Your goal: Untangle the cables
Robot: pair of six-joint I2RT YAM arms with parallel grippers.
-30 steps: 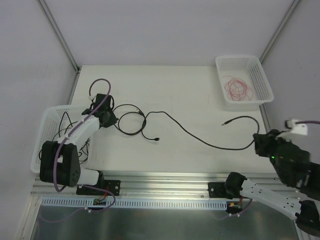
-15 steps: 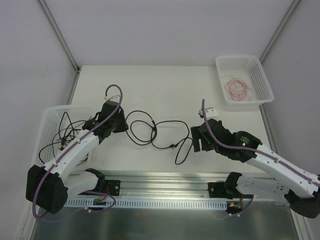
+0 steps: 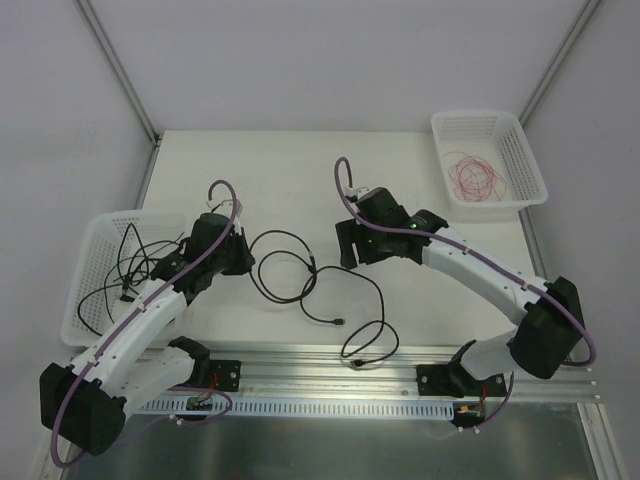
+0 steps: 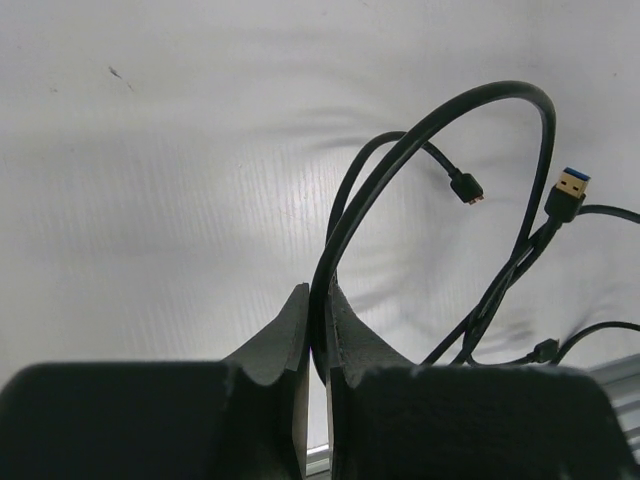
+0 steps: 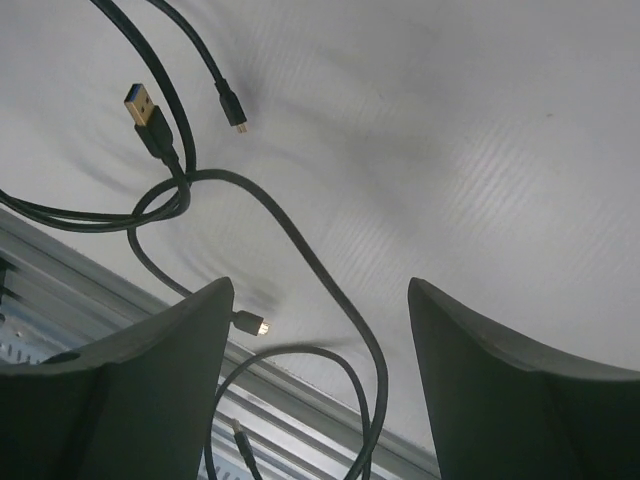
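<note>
**Left gripper clamped on a black cable, right gripper open above the tangle**

Your left gripper [image 4: 318, 305] has its fingers pressed together on a black cable [image 4: 430, 125]. The cable leaves the pinch and curves round in a wide arc above the white table [image 3: 300, 170].

Your right gripper [image 5: 320, 290] hangs with its fingers well apart and nothing between them. One strand of the black cables [image 3: 300, 275] crosses the table under the gap, and as far as the wrist view shows, neither finger touches it.

From above, you can see the tangle lying between the two grippers, at the middle of the table towards its near side. There are round loops just beside the left gripper. A longer strand sweeps down to a loop at the near edge, over the aluminium rail [image 3: 300, 355].

Where two strands cross, you can pick out a USB-A plug [image 5: 146, 108] with a gold shell and a blue insert. A small gold-tipped plug [image 5: 236, 114] lies near it, and a second small plug [image 5: 254, 325] lies closer to the rail. No writing on any plug is legible.

The white basket on the left [image 3: 88, 250] holds more thin black cables [image 3: 125, 265]. The white basket at the far right corner [image 3: 445, 125] holds a coiled red wire [image 3: 476, 175], well apart from the tangle
</note>
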